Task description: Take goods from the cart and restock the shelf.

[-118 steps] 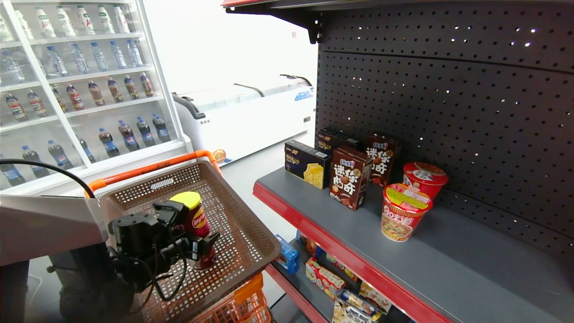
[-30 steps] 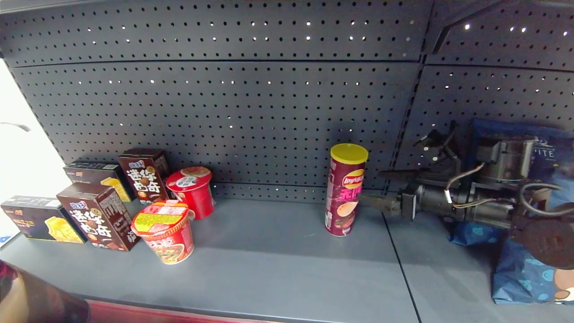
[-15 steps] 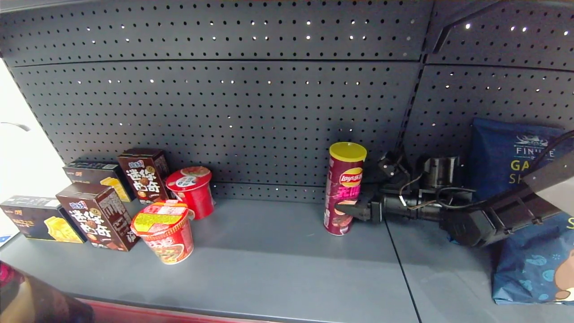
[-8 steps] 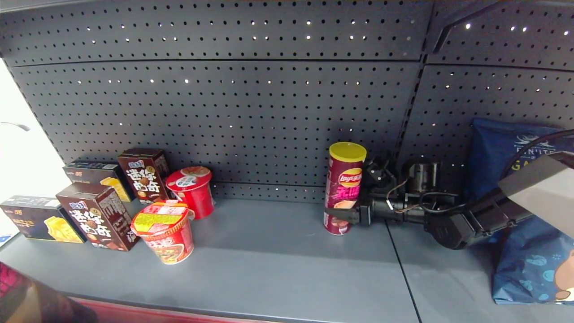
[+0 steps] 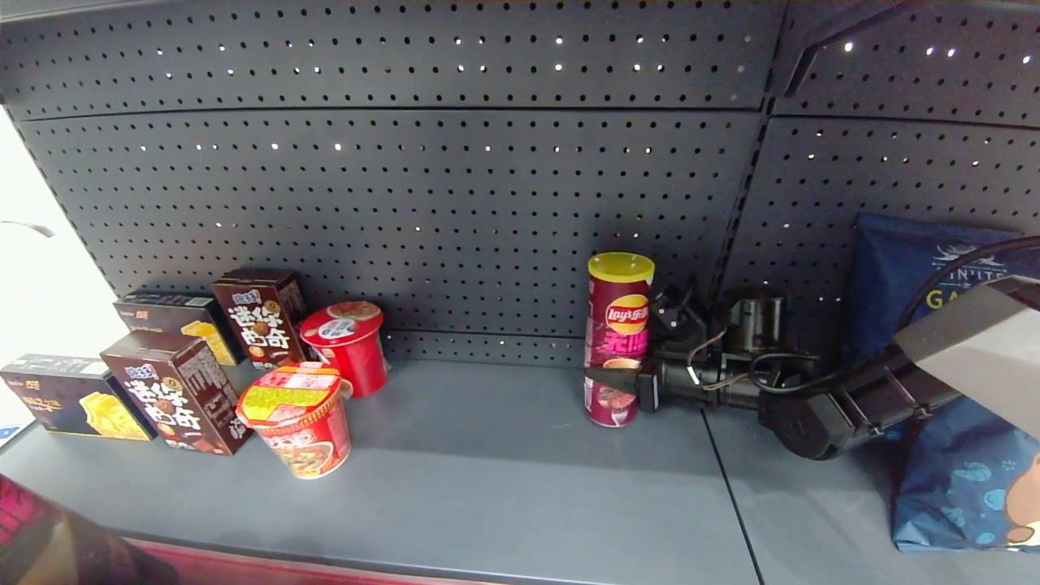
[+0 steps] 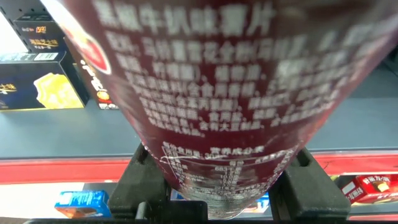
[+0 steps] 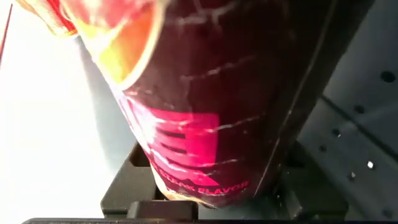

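A tall maroon chips can [image 5: 619,325] with a yellow lid stands upright on the grey shelf board [image 5: 487,479], near the pegboard back. My right gripper [image 5: 605,372] comes in from the right and is shut on its lower half, one finger crossing its front. In the right wrist view this can [image 7: 211,93] sits between the fingers of the right gripper [image 7: 211,180]. My left gripper [image 6: 221,186] is shut on a second chips can [image 6: 236,81], held in front of the shelf's red front edge; that can [image 5: 32,536] shows at the lower left corner of the head view.
At the shelf's left stand dark snack boxes [image 5: 175,390] and two red noodle cups [image 5: 301,418]. A blue bag [image 5: 959,471] leans at the far right. Bare shelf lies between the cups and the can. The pegboard [image 5: 406,203] closes the back.
The right gripper moved left from the right side of the standing can and closed around it; the can has shifted slightly left. Much earlier the head faced the cart.
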### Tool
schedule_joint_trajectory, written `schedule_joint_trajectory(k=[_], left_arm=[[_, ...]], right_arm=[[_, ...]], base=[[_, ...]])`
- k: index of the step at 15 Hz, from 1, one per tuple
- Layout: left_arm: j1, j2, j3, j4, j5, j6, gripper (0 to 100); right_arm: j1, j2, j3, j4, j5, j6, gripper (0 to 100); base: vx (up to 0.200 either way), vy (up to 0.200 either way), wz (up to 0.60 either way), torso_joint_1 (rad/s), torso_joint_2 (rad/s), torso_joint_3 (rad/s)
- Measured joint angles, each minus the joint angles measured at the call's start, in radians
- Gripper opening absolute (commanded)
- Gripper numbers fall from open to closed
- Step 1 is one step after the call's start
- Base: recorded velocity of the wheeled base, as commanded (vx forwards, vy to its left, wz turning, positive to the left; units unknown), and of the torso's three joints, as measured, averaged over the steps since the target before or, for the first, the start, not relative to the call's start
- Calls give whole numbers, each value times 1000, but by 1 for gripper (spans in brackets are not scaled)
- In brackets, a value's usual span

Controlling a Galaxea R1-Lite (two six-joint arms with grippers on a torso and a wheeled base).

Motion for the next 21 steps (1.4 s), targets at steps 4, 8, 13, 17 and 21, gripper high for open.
schedule_joint_trajectory(k=[4,8,13,17,21], left_arm=[[0,-3,22,-7,1,0,0],[0,-25,38,1,1,0,0],[1,-50,40,-8,4,2,0],[4,-52,37,-6,8,5,0],[7,-52,29,-2,9,5,0]], right_arm=[[55,-156,146,-3,-144,36,0],[101,-358,347,-6,-187,43,0],[134,-533,614,-122,-233,45,0],[173,-521,749,-325,-320,110,0],[185,-456,782,-433,-325,114,0]], base=[[0,0,0,0,0,0],[0,0,0,0,0,0],[0,0,0,0,0,0],[0,0,0,0,0,0],[0,0,0,0,0,0]])
